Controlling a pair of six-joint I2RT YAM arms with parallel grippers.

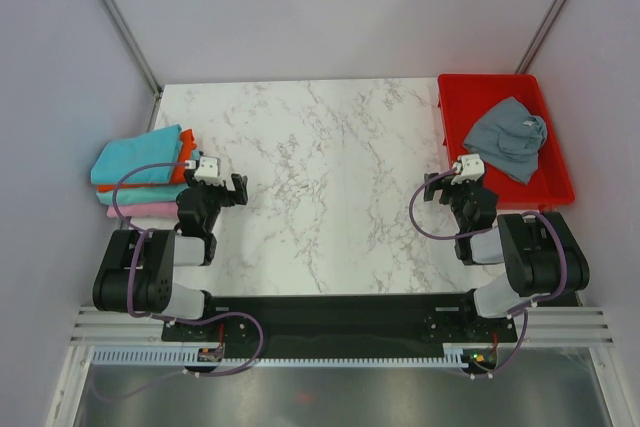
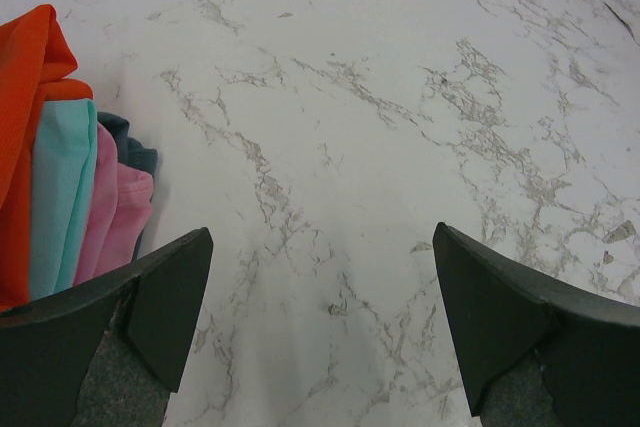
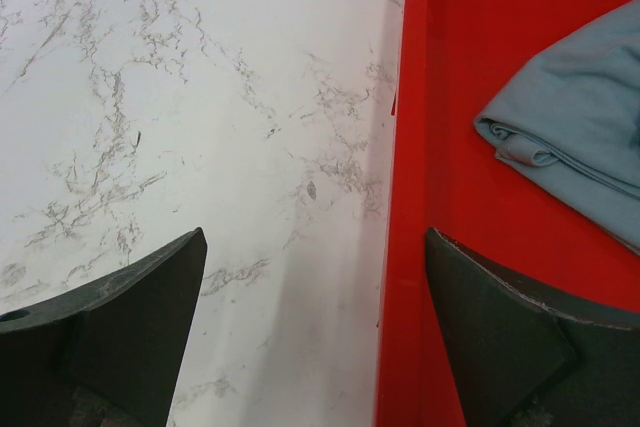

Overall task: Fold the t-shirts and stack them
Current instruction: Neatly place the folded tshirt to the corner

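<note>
A pile of folded t-shirts lies at the table's left edge: turquoise (image 1: 135, 159) on top, then orange-red (image 1: 176, 169), teal, and pink (image 1: 140, 210) at the bottom. In the left wrist view the pile's edges show at the left: orange-red (image 2: 25, 97), turquoise (image 2: 60, 187), pink (image 2: 115, 212). A slate grey t-shirt (image 1: 508, 137) lies crumpled in the red tray (image 1: 455, 97); its edge (image 3: 580, 117) also shows in the right wrist view. My left gripper (image 1: 241, 190) (image 2: 322, 247) stands open just right of the pile, over bare marble. My right gripper (image 1: 428, 190) (image 3: 315, 247) is open and straddles the red tray's left wall (image 3: 395, 197).
The marble table (image 1: 320, 147) stretches between the two arms. The red tray takes up the back right corner. Grey walls close in the left, back and right sides.
</note>
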